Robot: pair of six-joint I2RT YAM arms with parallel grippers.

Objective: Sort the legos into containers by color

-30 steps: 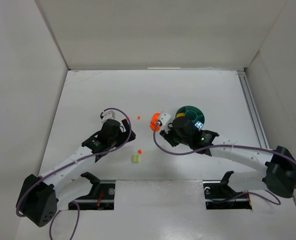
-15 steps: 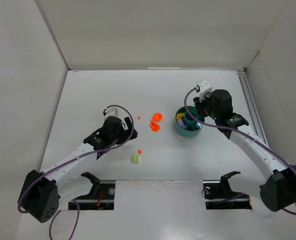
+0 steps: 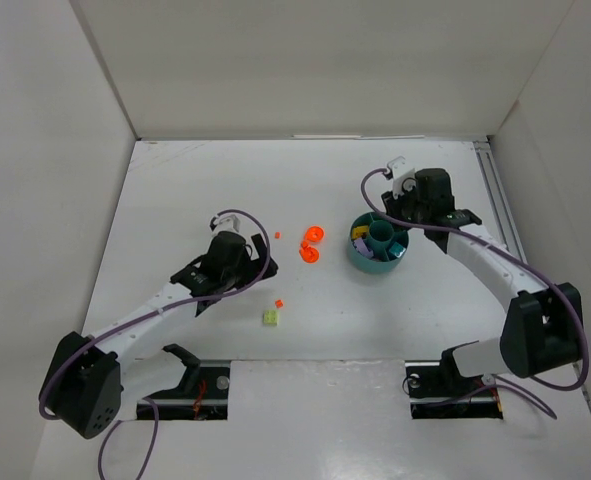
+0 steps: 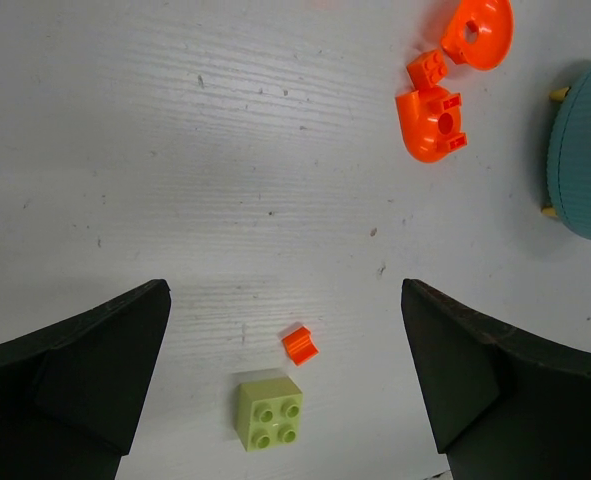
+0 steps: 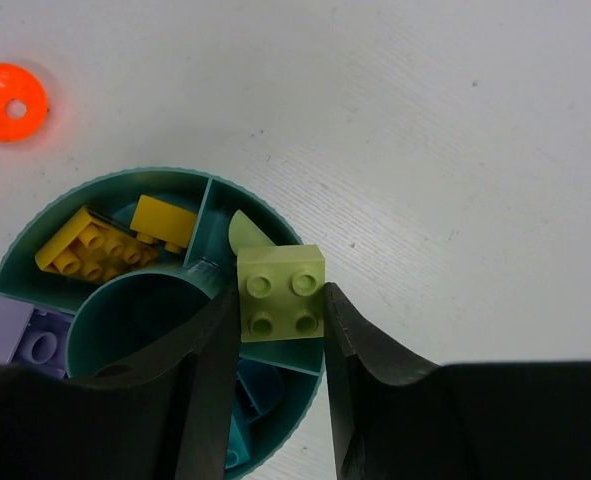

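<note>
- Clamped in right gripper [image 5: 280, 312]: pale green brick [image 5: 280, 285], over far rim of dish [image 5: 125, 178]; risks falling outside or into the wrong compartment.
- Left gripper [image 4: 283, 300]: spread wide, empty, above loose green brick [image 4: 268, 413].

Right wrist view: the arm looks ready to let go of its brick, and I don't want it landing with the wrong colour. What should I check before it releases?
1. Grip: the right gripper is shut on the pale green brick, which sits square between the fingers: ok.
2. The brick hangs over the dish, not over bare table: ok.
3. Colour match: the section behind the brick holds a pale green piece; the yellow and purple ones lie in other sections: ok.
4. The brick is clear of the section walls below it: cannot tell, because the brick hides them.
5. The left gripper is open, low over the table and away from the dish: ok.
</note>
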